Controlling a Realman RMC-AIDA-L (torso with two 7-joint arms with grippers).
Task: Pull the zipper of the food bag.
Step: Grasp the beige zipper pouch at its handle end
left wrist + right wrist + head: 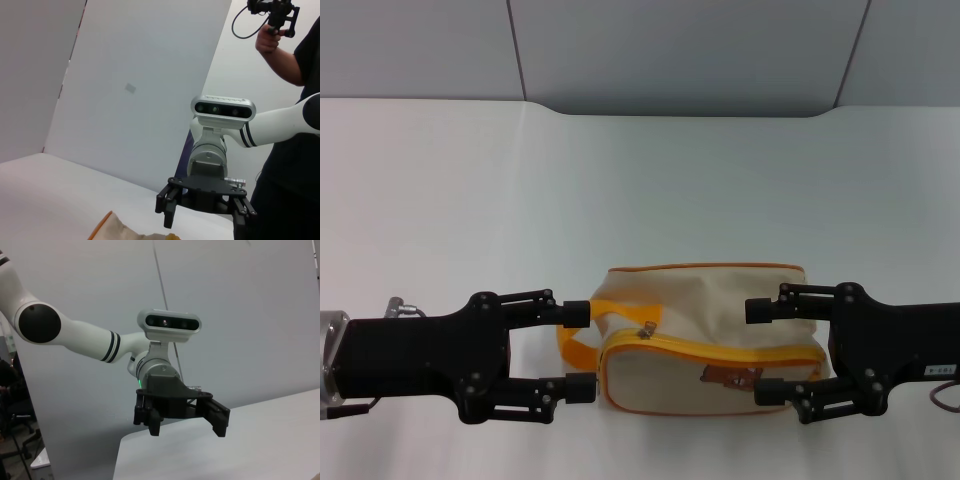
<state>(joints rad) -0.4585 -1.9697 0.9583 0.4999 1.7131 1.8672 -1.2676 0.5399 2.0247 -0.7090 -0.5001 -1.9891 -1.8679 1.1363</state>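
Observation:
The cream food bag [700,300] with orange piping lies at the table's near middle, bear print [728,377] facing me. The zipper pull [646,329] sits at the left end of the orange-yellow zip track [730,353], beside the orange strap handle [576,350]. My left gripper [580,351] is open at the bag's left end, its fingertips either side of the strap. My right gripper [762,351] is open, its fingers over the bag's right end; I cannot tell if they touch. The left wrist view shows the right gripper [205,215] and a bag corner [112,227]. The right wrist view shows the left gripper [186,429].
The white table [620,180] stretches beyond the bag to a grey wall [680,50]. A person [290,65] holding a black device stands behind my right arm in the left wrist view.

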